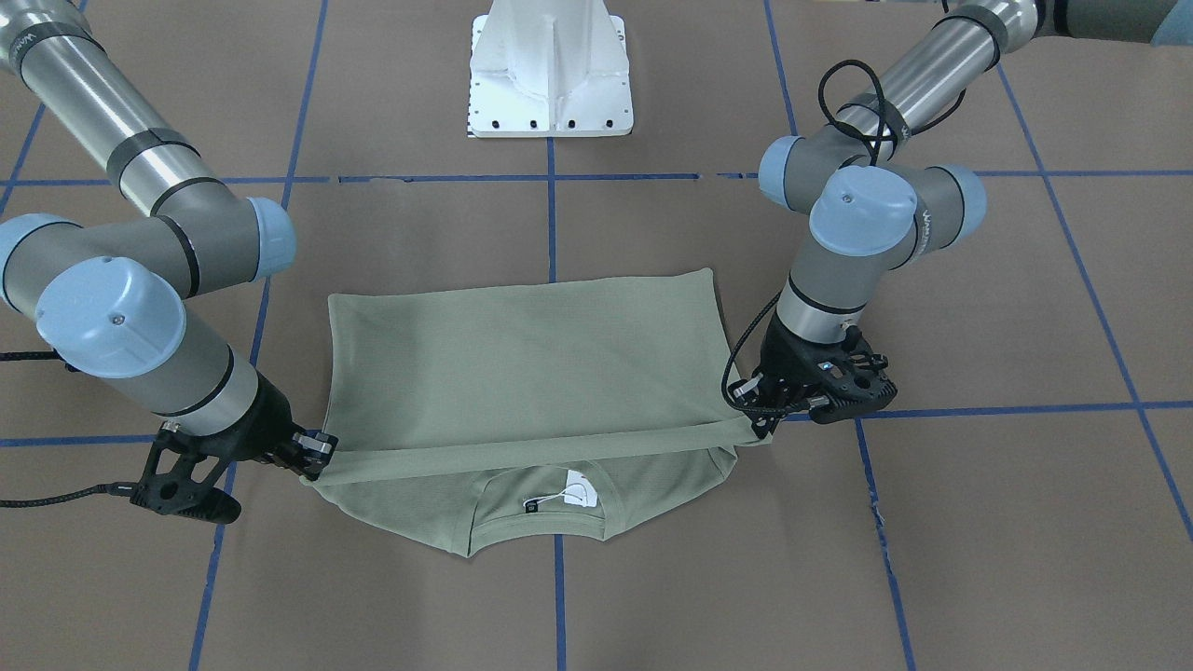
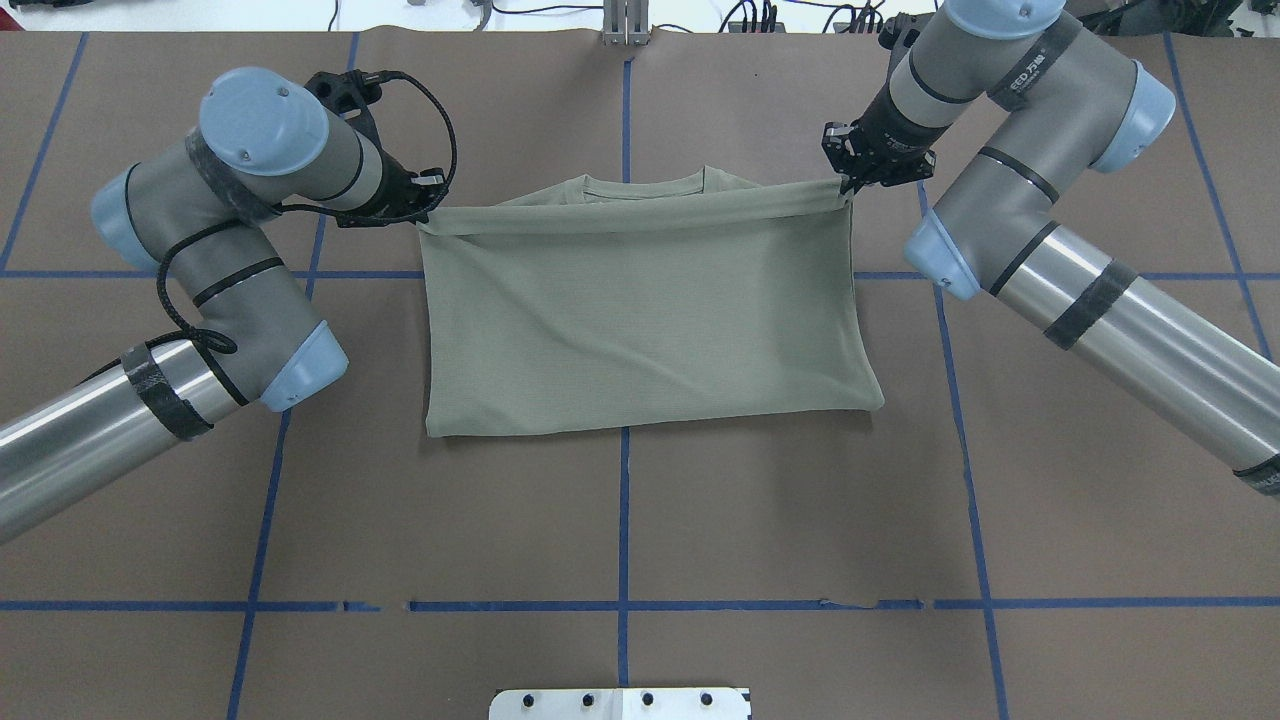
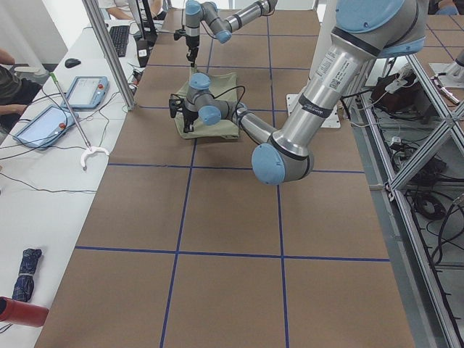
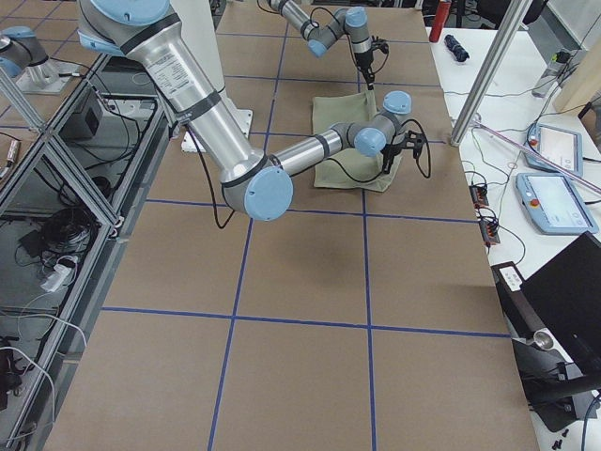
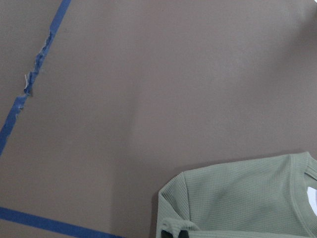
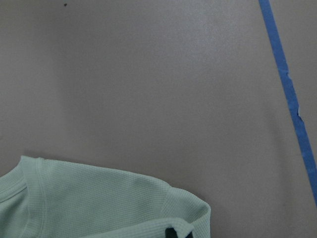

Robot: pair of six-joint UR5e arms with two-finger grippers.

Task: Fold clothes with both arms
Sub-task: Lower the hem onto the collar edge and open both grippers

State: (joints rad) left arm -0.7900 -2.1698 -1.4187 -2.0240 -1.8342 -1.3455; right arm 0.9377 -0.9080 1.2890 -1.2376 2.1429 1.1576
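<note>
The sage-green shirt lies folded on the brown table, its collar on the far side from the robot. The near half is doubled over toward the collar, and its free edge is stretched taut between both grippers, just short of the neck. My left gripper is shut on that edge's left corner and shows in the front view. My right gripper is shut on the right corner and shows in the front view. The white tag and black label show inside the collar. Both wrist views show a shirt shoulder.
The white pedestal base stands at the robot's side of the table. Blue tape lines cross the brown surface. A side desk with tablets and cables runs along the table's far edge.
</note>
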